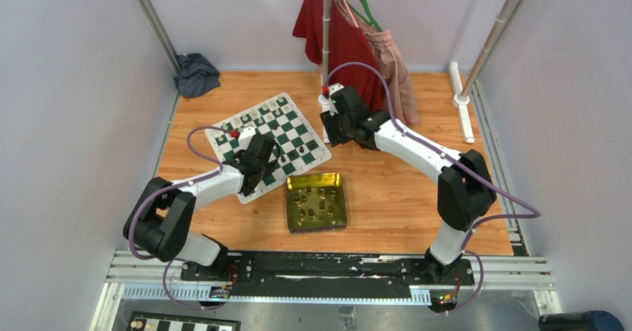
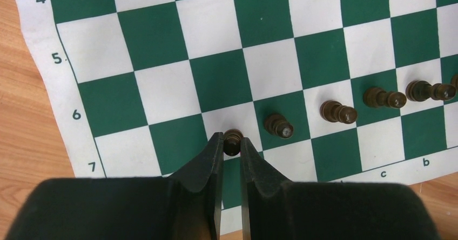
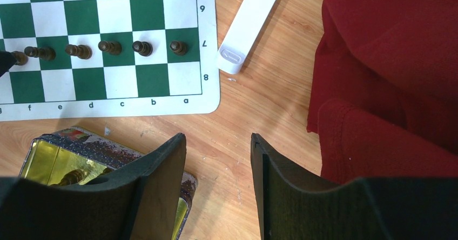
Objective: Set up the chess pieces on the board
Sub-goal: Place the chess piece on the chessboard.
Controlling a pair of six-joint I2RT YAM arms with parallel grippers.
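The left end effector (image 2: 231, 147) is low over the board (image 2: 216, 29), near its edge. Its jaws are drawn narrow around a dark pawn (image 2: 233, 139) that stands upright on a white square of the rank marked 7. The pads seem to touch it on both sides, though the steep wrist view does not show whether its base meets the mat. Five more dark pawns (image 2: 337, 112) stand along the same rank toward the a-file, one to a square with bare mat between them. On the other side of the held pawn, two squares lie bare before the white border and the wooden counter (image 1: 387, 189). The right end effector (image 3: 219, 159) hangs part open with nothing between its fingers, over bare wood just off the board's a8 corner. The gold tin (image 3: 40, 153) lies under one finger, apart from the board's border, with dark pieces (image 1: 320, 204) standing in it. A red garment (image 3: 389, 61) hangs close on the other side, and a white bar (image 3: 251, 21) lies slanted just beside the board's edge. Cream pieces (image 1: 264, 111) line the board's far edge.
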